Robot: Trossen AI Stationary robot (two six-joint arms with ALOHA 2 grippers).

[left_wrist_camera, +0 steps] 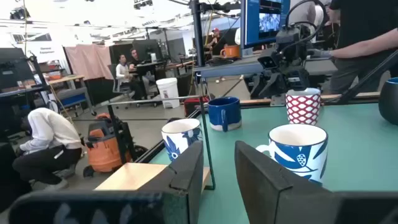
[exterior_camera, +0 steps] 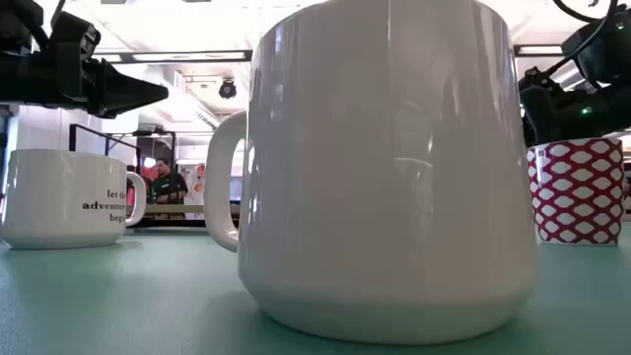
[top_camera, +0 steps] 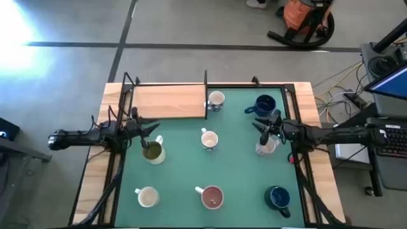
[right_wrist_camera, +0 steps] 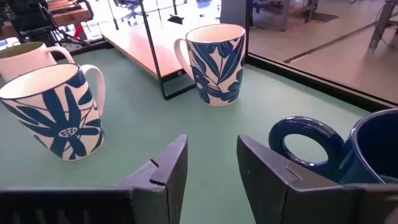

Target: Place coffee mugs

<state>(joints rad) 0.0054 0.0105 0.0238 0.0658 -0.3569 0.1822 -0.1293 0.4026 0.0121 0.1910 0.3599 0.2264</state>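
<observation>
Several mugs stand upright on their bases on the green mat (top_camera: pixel 184 172). They are a blue-leaf mug (top_camera: pixel 216 100) by the wooden board, a navy mug (top_camera: pixel 264 105), a blue-flower mug (top_camera: pixel 209 139), an olive-inside mug (top_camera: pixel 153 152), a red-patterned mug (top_camera: pixel 267 147), a white mug (top_camera: pixel 147 197), a pinkish-red-inside mug (top_camera: pixel 212 197) and a second navy mug (top_camera: pixel 278 198). My left gripper (top_camera: pixel 154 130) hovers open just beyond the olive-inside mug, pointing at the blue-flower mug (left_wrist_camera: pixel 298 149). My right gripper (top_camera: pixel 259 128) is open between the navy mug (right_wrist_camera: pixel 354 149) and the red-patterned mug (left_wrist_camera: pixel 303 106).
A wooden board (top_camera: pixel 168 100) lies at the mat's far left, with a thin black frame post (right_wrist_camera: pixel 152 43) at its edge. A black rail frame (top_camera: pixel 299 121) borders the mat. People and an orange vacuum (left_wrist_camera: pixel 106 146) show in the room beyond. Bare mat lies between the middle and near rows.
</observation>
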